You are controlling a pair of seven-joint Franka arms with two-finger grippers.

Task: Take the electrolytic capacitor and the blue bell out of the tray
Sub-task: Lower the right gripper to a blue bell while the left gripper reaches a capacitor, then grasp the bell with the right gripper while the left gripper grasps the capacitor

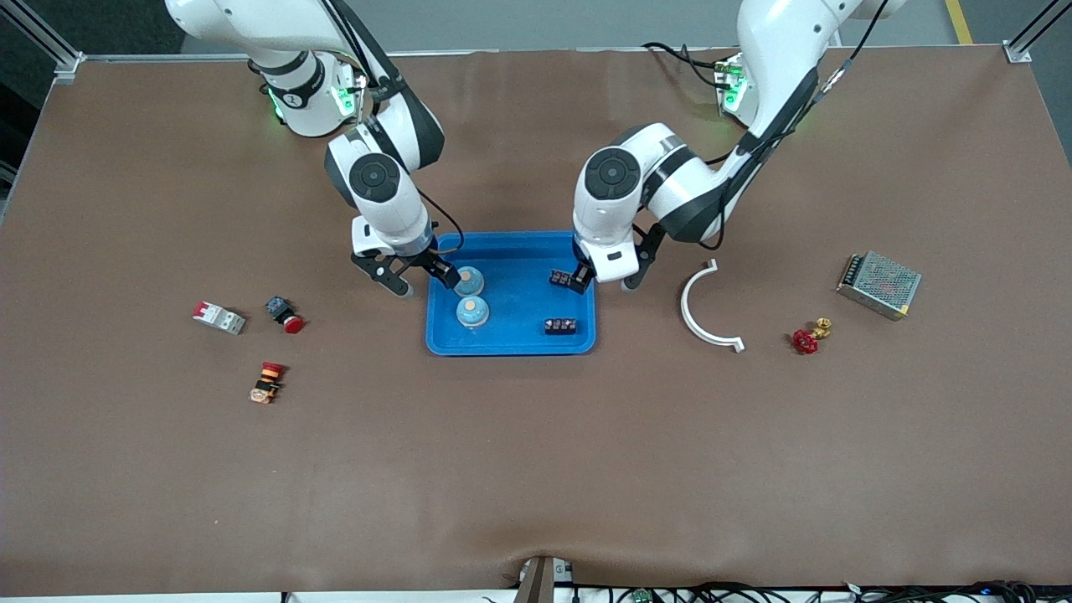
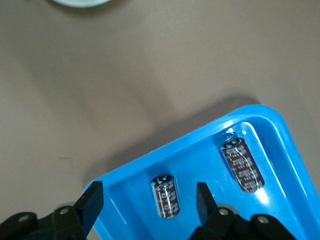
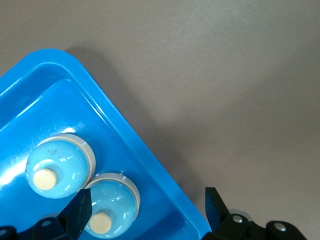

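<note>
Straddling a capacitor (image 2: 165,196) in the blue tray (image 1: 511,345), the left gripper (image 2: 148,204) stands spread to pinch it, while the right gripper (image 1: 421,279), spread, brackets a blue bell (image 1: 468,280).

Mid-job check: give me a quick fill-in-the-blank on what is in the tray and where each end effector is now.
1. The blue tray holds two capacitors and ____ bells.
2. The left end effector straddles a ____ lying in the tray.
3. The right end effector is at the tray's edge by the bell that lies ____ from the front camera.
4. The white curved piece lies ____ the tray.

Answers: two; capacitor; farther; outside
</note>
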